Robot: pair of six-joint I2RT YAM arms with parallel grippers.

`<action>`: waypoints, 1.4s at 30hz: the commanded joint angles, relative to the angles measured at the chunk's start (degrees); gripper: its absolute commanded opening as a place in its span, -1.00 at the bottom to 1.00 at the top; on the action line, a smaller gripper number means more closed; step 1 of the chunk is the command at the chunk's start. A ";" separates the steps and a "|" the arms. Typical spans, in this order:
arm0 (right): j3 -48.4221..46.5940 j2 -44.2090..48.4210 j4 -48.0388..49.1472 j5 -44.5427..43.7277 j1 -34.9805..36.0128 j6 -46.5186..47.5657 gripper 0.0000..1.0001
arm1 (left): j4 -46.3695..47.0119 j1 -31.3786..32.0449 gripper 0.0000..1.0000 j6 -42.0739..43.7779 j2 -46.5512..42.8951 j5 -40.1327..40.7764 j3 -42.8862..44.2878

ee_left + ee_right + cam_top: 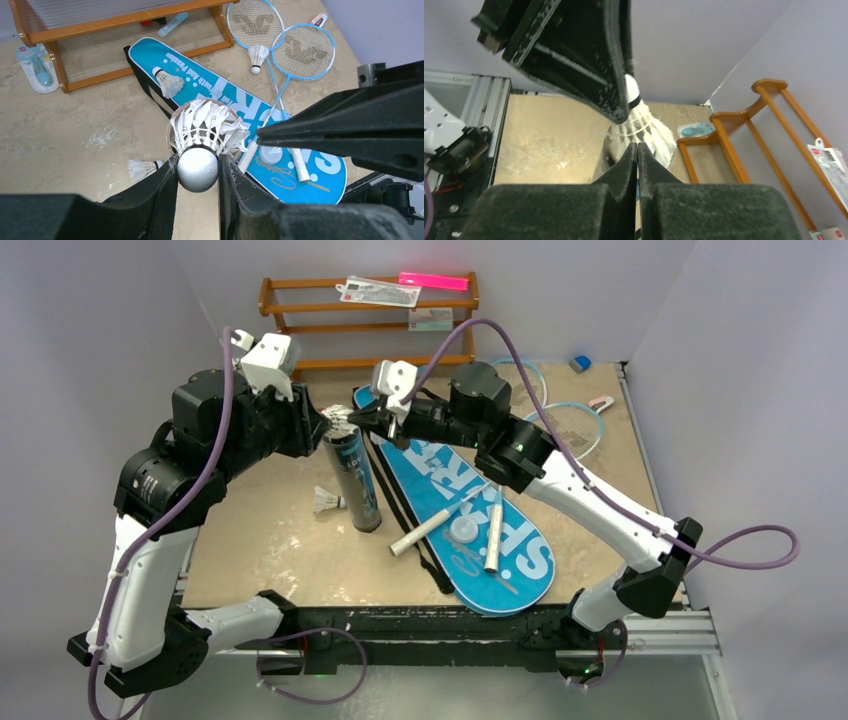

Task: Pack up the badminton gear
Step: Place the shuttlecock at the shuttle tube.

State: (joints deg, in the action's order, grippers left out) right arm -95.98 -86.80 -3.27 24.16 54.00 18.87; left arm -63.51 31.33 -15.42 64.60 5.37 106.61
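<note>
Left hand [197, 172] pinches shuttlecock [205, 125] by its cork at the tube [355, 480] mouth, feathers inward. Right hand [637, 148], closed and empty, sits beside that mouth. Recommend centring feathers within the rim before pushing.

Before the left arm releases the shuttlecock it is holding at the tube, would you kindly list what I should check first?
1. Left fingers clamped on the shuttlecock by its cork: ok.
2. Its feathers at the mouth of the black tube: ok in the top view.
3. Tube braced by the right fingers: not ok; they are shut on nothing.
4. Right fingers clear of the feathers: cannot tell; the tips sit right by them.
5. Blue bag free for packing: not ok; both racket handles lie across it.
</note>
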 commanded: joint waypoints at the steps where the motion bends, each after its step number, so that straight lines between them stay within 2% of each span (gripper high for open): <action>1: -4.46 -1.21 0.10 -4.92 0.23 -1.21 -1.00 | 0.23 0.23 -1.00 -0.05 -0.61 1.01 0.73; 16: -9.13 -6.85 -6.17 -4.36 0.24 1.24 -1.00 | 0.18 0.24 -1.00 -0.51 -0.94 1.64 1.23; 26: -9.05 -4.25 -4.23 -6.76 0.23 -0.77 -1.00 | 0.27 0.30 -1.00 -0.55 -0.77 2.08 1.17; 34: -5.41 -1.47 -3.04 -2.05 0.23 -0.35 -1.00 | 1.52 0.24 -1.00 -1.36 -1.67 3.06 0.55; 42: -9.15 -5.00 -8.05 -0.45 0.23 0.62 -1.00 | 1.19 0.27 -1.00 -1.70 -1.46 3.16 0.54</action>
State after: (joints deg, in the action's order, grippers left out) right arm -101.82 -90.15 -8.71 22.17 54.00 19.14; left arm -63.68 31.31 -15.97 63.46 7.70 106.61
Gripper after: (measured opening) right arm 0.004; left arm 0.284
